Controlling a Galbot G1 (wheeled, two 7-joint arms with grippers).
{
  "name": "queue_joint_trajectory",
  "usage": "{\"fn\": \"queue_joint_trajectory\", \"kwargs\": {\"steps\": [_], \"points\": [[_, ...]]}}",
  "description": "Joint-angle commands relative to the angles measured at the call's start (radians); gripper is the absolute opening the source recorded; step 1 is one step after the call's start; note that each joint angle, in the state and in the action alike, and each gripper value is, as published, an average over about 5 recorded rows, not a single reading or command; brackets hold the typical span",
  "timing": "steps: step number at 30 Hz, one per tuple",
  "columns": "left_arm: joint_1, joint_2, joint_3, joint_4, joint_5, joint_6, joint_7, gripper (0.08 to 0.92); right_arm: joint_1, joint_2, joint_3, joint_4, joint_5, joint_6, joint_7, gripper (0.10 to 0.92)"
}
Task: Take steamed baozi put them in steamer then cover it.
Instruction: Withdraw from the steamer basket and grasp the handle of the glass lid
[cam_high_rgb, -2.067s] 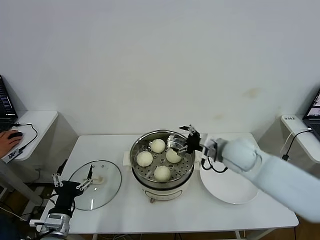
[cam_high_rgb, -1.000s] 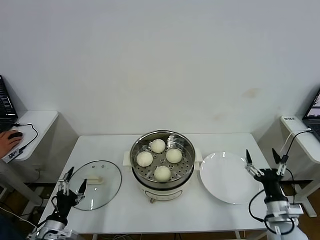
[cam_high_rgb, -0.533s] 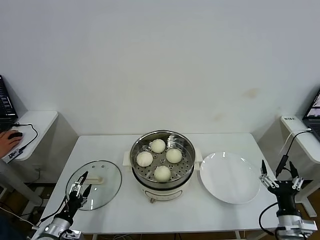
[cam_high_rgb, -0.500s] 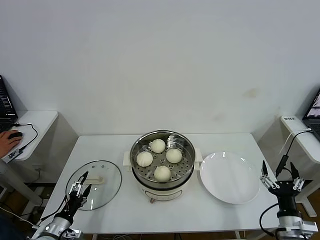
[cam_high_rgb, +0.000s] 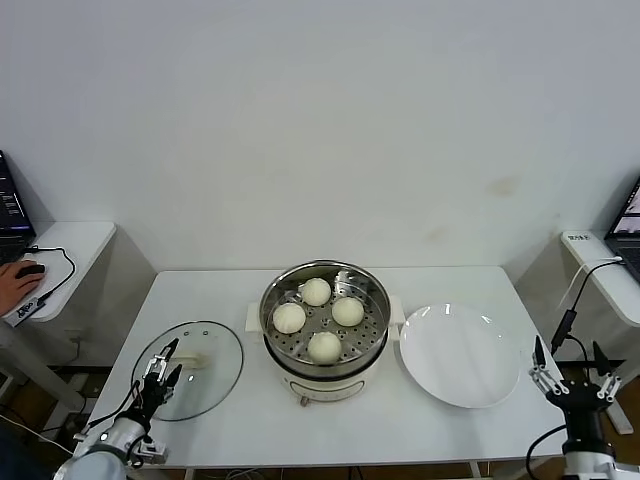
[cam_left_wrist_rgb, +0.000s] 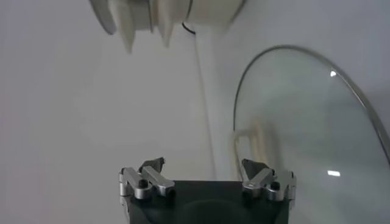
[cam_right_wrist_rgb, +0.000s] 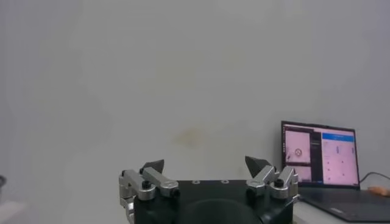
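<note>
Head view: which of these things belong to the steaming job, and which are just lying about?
Job:
- four steamed baozi, in the steamer
- steamer
- glass lid, flat on the table, with the left claw open over its near edge

Lying about:
- white plate, bare
- laptop on the right side desk
- mouse under a hand on the left side desk

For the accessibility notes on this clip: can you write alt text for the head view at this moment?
Four steamed baozi sit in the open steamer at the middle of a white table. Its glass cover lies flat to the robot's left and an empty white plate to its right. The open left gripper hovers at the cover's near edge; the open right gripper waits beyond the table's right edge.
</note>
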Motion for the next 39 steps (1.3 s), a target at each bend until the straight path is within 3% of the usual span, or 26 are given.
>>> {"fn": "queue_joint_trajectory", "kwargs": {"steps": [1,26,29,39], "points": [[-0.105,0.005,0.014,0.091,0.010,-0.002,0.007,0.823,-0.032,0.012,0.013,0.012,0.006,-0.004,0.003,0.823],[-0.213,-0.022,0.052,0.226,-0.065,-0.017,-0.004,0.817,-0.028,0.026,-0.022,-0.007,-0.031,0.001,0.001,0.823],[-0.212,-0.026,0.053,0.236,-0.071,-0.020,-0.013,0.764,-0.026,0.026,-0.028,-0.010,-0.034,0.001,0.001,0.823],[-0.215,-0.030,0.054,0.251,-0.069,-0.040,-0.031,0.472,-0.027,0.022,-0.030,-0.010,-0.032,0.001,0.001,0.823]]}}
